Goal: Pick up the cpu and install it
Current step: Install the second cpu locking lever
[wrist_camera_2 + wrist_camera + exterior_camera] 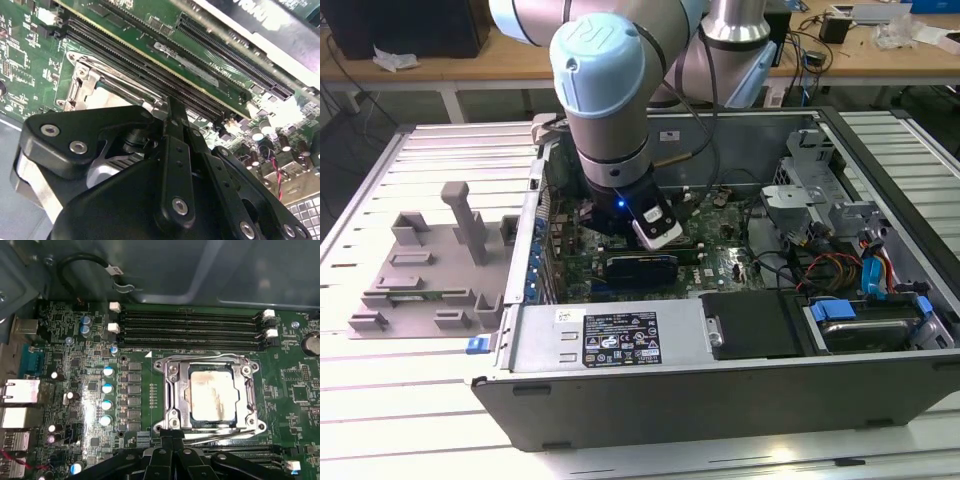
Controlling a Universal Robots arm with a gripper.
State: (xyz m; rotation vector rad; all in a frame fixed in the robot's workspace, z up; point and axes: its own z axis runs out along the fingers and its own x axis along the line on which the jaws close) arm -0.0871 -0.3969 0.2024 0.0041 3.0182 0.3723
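The cpu (212, 395), a square chip with a shiny, smudged silver top, lies flat inside the metal socket frame (167, 390) on the green motherboard (75, 350). In the first wrist view my gripper (172, 440) stands at the frame's edge, beside the thin wire lever (225, 436), with its black fingers pressed together and nothing visible between them. The second wrist view shows the gripper (171, 107) tip down against the same frame (87, 75). In the exterior view the arm's wrist (610, 120) reaches down into the open computer case (720, 400).
Black memory slots (190, 330) run along one side of the socket, and a row of blue-topped capacitors (106, 390) along another. A grey plastic tray (430, 270) lies on the table at the exterior view's left. Cables and drive bays (840, 265) crowd the case's right.
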